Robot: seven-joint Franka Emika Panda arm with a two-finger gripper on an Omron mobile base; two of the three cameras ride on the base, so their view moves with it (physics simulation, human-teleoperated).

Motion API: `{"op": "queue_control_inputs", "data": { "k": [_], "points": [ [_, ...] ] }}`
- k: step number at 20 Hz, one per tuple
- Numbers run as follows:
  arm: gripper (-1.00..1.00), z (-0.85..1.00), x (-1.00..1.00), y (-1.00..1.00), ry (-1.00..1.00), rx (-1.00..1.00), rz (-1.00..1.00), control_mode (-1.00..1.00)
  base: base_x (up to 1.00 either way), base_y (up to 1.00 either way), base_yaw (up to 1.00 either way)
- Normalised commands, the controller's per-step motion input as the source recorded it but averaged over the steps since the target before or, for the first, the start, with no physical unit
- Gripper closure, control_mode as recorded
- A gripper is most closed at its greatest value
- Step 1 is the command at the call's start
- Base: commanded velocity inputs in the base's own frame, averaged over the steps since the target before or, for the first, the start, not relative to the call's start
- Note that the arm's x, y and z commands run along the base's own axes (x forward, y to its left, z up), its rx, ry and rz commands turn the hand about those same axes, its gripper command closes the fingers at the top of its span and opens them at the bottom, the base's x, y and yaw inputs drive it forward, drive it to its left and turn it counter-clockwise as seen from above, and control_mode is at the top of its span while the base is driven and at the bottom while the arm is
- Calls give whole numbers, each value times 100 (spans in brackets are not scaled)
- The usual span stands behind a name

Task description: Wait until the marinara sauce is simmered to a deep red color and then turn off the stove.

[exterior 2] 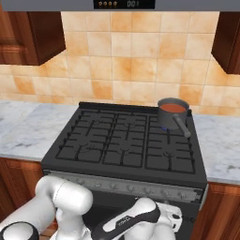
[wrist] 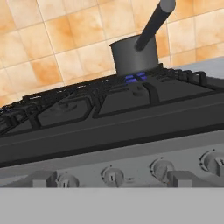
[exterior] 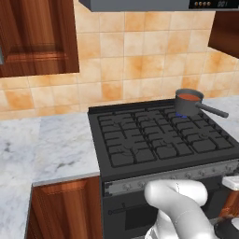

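Note:
The stove (exterior: 158,137) is a wide black gas range with cast-iron grates and a grey strip of round knobs (exterior 2: 126,186) along its front. A dark grey saucepan (exterior: 189,101) stands on the back right burner, over a small blue flame (wrist: 135,78). The marinara sauce (exterior 2: 173,108) in it looks orange-red. In the hand view my gripper (wrist: 111,179) is low and close in front of the knob strip. It is open, with a fingertip (wrist: 43,178) at each side and nothing between them. One knob (wrist: 112,175) sits straight ahead between the tips.
Marble counter (exterior: 60,144) lies left of the stove and more counter (exterior 2: 220,140) to its right. The saucepan's handle (exterior 2: 182,125) points toward the front right. Wooden cabinets (exterior: 65,210) stand below, and a range hood (exterior 2: 122,4) hangs above.

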Motion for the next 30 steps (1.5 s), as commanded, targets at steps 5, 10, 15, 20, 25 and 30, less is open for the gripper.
{"op": "queue_control_inputs", "data": {
  "k": [5, 10, 15, 20, 25, 30],
  "points": [
    [-100, -8, 19, -2, -12, 0, 0, -100, 0, 0, 0],
    [-100, -16, 37, -2, -4, 0, 0, -100, 0, 0, 0],
    [-100, -14, 17, -8, 0, 0, 0, -100, 0, 0, 0],
    [-100, -13, 1, -18, 0, 0, 0, -100, 0, 0, 0],
    [-100, -23, 0, -11, -4, 0, 0, -100, 0, 0, 0],
    [-100, -30, 0, -3, -8, 0, 0, -100, 0, 0, 0]
  ]
}}
